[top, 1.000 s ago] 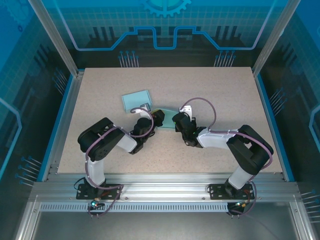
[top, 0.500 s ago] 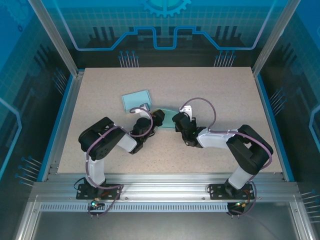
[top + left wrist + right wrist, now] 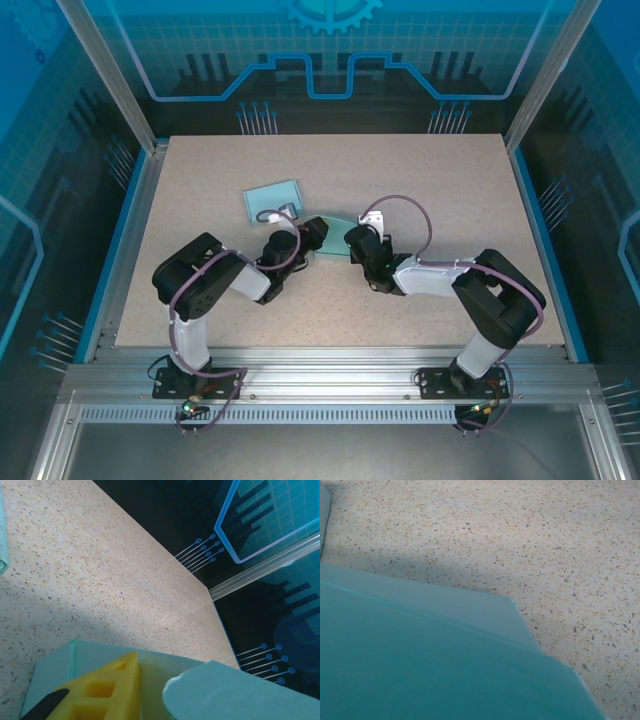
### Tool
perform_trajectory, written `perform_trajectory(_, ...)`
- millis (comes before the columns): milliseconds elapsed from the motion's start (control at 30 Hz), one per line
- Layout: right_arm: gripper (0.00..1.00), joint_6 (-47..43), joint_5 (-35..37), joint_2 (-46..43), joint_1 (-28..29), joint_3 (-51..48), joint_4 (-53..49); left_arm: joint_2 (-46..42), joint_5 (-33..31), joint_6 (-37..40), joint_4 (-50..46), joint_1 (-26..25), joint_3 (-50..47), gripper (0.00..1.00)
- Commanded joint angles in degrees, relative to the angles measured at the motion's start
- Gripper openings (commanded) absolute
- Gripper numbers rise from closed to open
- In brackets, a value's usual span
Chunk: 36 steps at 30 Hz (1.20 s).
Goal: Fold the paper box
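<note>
While the right gripper [image 3: 353,241] rests with jaws together at the right edge of the teal, part-folded paper box [image 3: 333,230] at mid-frame, the left gripper [image 3: 314,236] meets its left edge, its yellow finger [image 3: 107,687] against a panel. Whether the left gripper pinches the panel, I cannot tell. It has turned slightly in place, so the folding looks unfinished.

A speckled beige table [image 3: 440,180] fills the middle, edged in blue at 3 and 9 o'clock. Blue see-through walls [image 3: 330,60] printed with circuit lines stand at 12 o'clock, held by metal posts [image 3: 110,80]. A metal rail [image 3: 330,385] runs along 6 o'clock.
</note>
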Motion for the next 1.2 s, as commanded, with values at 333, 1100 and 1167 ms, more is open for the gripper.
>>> perform_trajectory(333,0.0,-1.3,-18.4,2.9,4.9,0.0,-1.4,-3.6,20.6,-5.3,-4.1,-3.4,3.1,0.26)
perform_trajectory(1100,0.0,-1.2,-16.1,-0.6,4.9,-2.4,-2.6,-5.8,17.7,1.8,-0.9,-0.9,-8.5,0.47)
perform_trajectory(1167,0.0,-1.3,-15.8,-1.0,4.9,-2.7,-2.8,-7.4,17.9,3.0,-1.3,-0.7,-9.6,0.54)
